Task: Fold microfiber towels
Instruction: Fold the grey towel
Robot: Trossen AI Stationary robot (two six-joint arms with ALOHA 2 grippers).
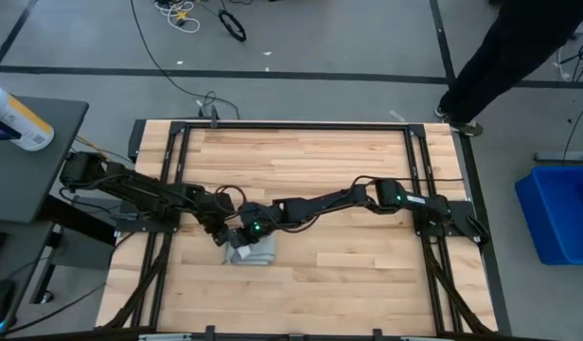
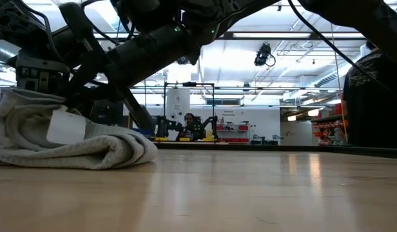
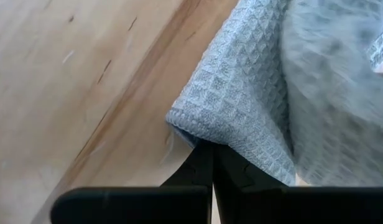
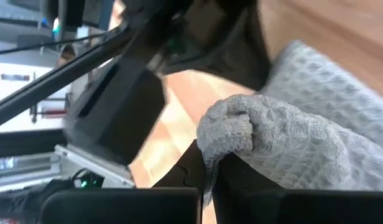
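Note:
The light grey-blue microfiber towel [image 1: 253,253] lies as a small folded bundle on the wooden table, left of its middle and toward the near edge. In the low view the towel [image 2: 89,148] rests on the table with a white tag [image 2: 64,126] on its side. My left gripper [image 1: 220,233] is shut on the towel at its left far side. My right gripper [image 1: 244,233] is shut on the towel close beside it. The two arms meet over the bundle. My left gripper pinches an edge of the towel near a corner [image 3: 201,133] between its two shut fingers. The cloth spreads away beyond the fingertips, and more than one layer seems to lie there. The rest of the towel lies on the table. My right gripper pinches a bunched, rolled-over corner of the towel [image 4: 227,134] between its two shut fingers. The cloth is gathered in several layers at the fingertips. The rest of the towel lies behind on the table.
The table's black frame rails [image 1: 168,189] run along its left and right sides. A person [image 1: 504,57] stands beyond the far right corner. A blue bin [image 1: 561,213] stands off the table at the right. Bare wood lies to the right of the towel.

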